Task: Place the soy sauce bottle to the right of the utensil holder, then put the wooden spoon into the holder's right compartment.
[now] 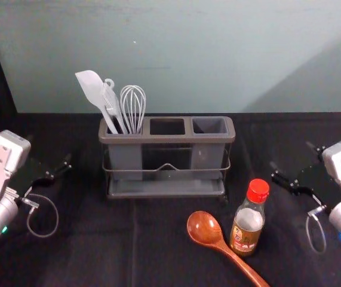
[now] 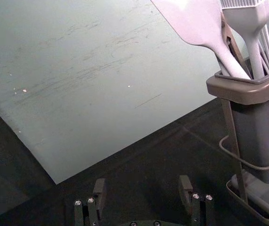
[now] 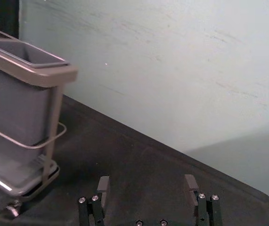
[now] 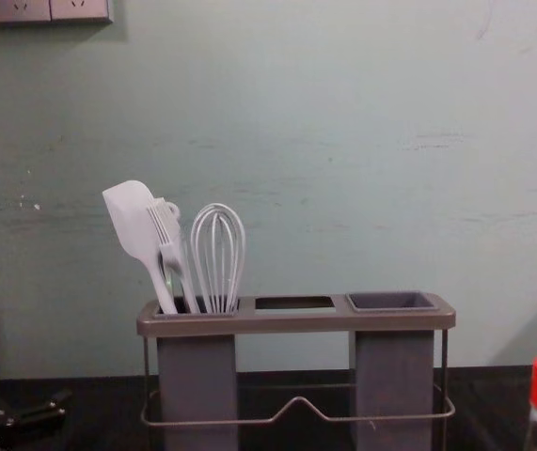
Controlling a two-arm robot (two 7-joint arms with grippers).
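The wooden spoon point(image 1: 204, 228) lies on the dark bench point(image 1: 80, 257) at the bottom of the head view, its handle running to the lower right. It looks light and stiff, and its smooth wood may slip; the middle of the handle seems the best place to hold.

Just beyond the handle, the soy sauce bottle point(image 1: 248, 222) stands up, right of the middle. It looks hard, slick and a bit heavy, and may tip or break. A firm grip around its body, under the red cap, should work.

The left tool point(image 2: 142, 181) is at the left edge of the head view, the right tool point(image 3: 147, 179) at the right edge. Both have their fingers spread wide, with nothing between them.

Farther back is the utensil holder point(image 1: 167, 139), its right compartment point(image 1: 209, 125) empty.
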